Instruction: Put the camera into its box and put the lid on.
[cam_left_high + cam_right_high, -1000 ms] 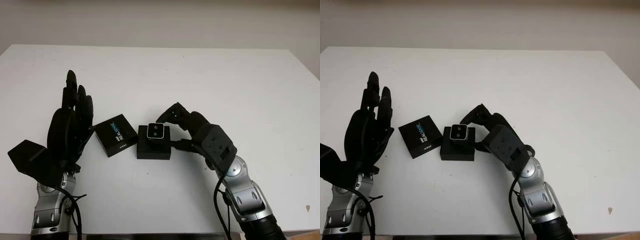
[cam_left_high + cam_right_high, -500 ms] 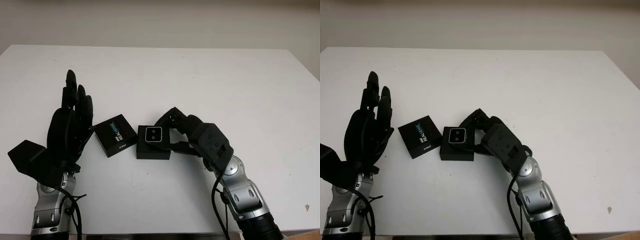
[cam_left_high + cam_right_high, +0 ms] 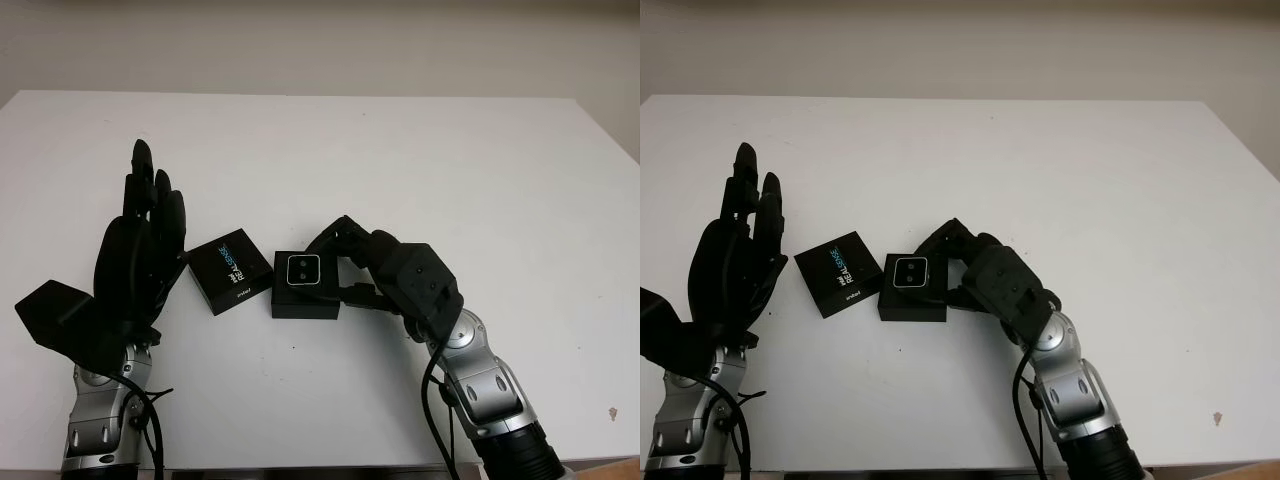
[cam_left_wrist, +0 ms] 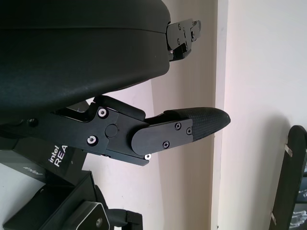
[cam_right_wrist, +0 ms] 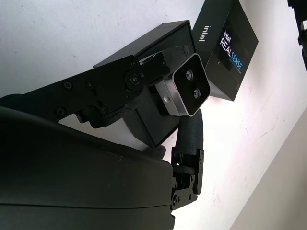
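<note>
The robot's right hand (image 3: 352,262) holds the small silver-faced camera (image 3: 302,269) pinched between its fingers (image 5: 125,79), directly over the open black box (image 3: 305,301) near the middle of the tabletop (image 3: 420,160), lens face up. The camera looks squared to the box's edges, so the remaining move appears to be straight down. The box lid (image 3: 232,271), printed RealSense, lies just beside the box on the side toward the left hand (image 3: 138,260), which is open, raised by the tabletop's left edge, and nearer the lid.
</note>
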